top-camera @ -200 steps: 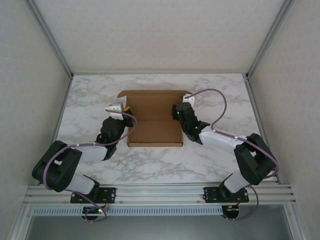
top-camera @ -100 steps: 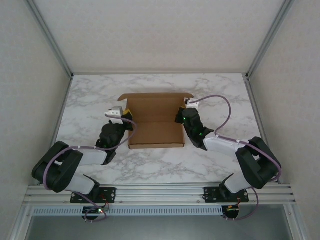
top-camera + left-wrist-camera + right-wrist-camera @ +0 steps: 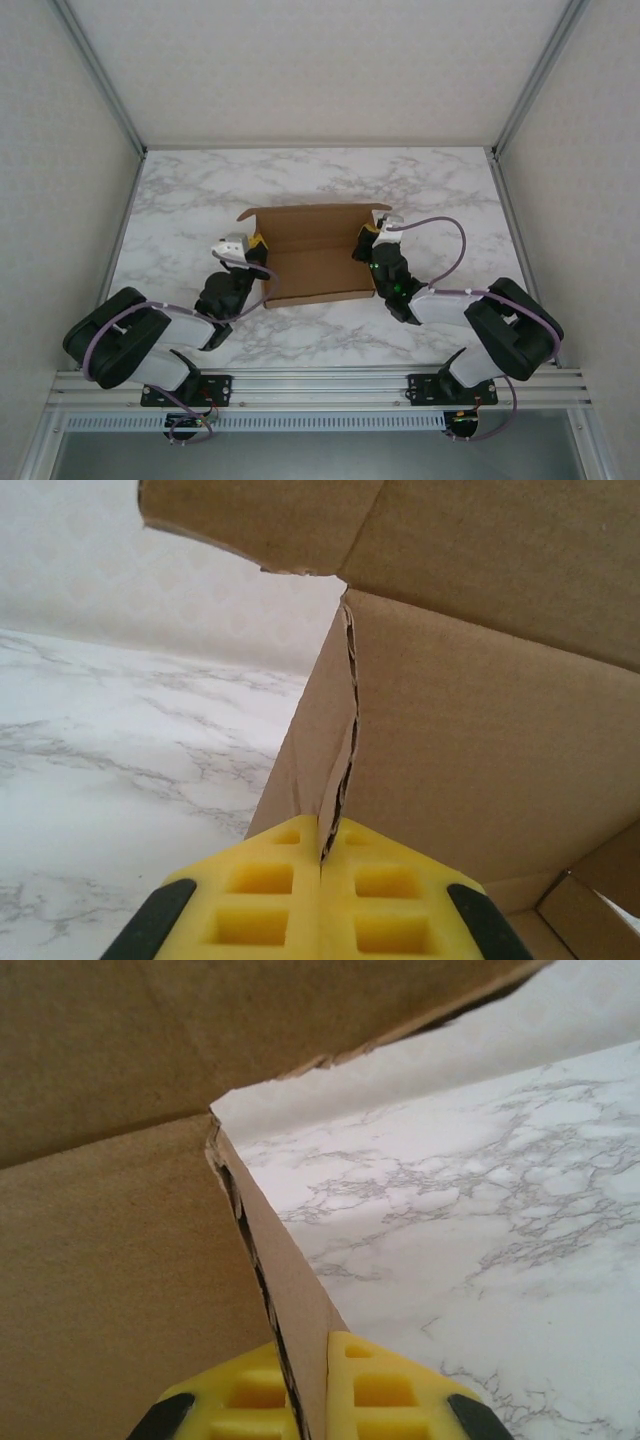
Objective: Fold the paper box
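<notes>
The left end effector (image 3: 256, 246) and right end effector (image 3: 364, 240) each clench a side wall of the paper box (image 3: 315, 262), apparently to stand both walls upright.

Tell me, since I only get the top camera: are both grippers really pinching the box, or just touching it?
Observer: The left one is pinching. Its wrist camera shows the left gripper with its yellow fingers squeezed shut on the left side wall of the box.
Operator: And the other one?
Observer: Same. The right gripper is shut on the right side wall, and the cardboard edge runs up from between its fingers.
Operator: Does the cardboard look okay?
Observer: Up close, the edge of each pinched wall looks rough and ragged.
</notes>
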{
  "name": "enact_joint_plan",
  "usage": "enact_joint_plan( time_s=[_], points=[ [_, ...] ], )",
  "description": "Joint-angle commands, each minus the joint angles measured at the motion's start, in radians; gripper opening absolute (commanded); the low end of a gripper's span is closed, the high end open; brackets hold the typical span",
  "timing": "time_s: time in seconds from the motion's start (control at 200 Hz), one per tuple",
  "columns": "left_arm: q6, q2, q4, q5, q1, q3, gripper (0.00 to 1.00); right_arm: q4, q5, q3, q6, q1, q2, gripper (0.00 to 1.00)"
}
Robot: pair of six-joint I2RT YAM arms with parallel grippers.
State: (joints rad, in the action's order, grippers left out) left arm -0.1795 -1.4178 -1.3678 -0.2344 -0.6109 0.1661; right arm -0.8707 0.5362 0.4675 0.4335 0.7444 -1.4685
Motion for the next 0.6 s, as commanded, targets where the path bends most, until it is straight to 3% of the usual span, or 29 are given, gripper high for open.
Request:
enact_joint_plan(
  time_s=[0.0, 0.596],
  points=[
    [0.002, 0.013, -0.027, -0.015, -0.045, -0.034, 0.0, 0.0, -0.022, -0.069, 0.028, 0.029, 0.003, 0.0],
    [0.043, -0.197, -0.198, -0.126, -0.13, -0.067, 0.0, -0.109, -0.015, -0.16, 0.014, 0.03, -0.044, 0.0]
  ],
)
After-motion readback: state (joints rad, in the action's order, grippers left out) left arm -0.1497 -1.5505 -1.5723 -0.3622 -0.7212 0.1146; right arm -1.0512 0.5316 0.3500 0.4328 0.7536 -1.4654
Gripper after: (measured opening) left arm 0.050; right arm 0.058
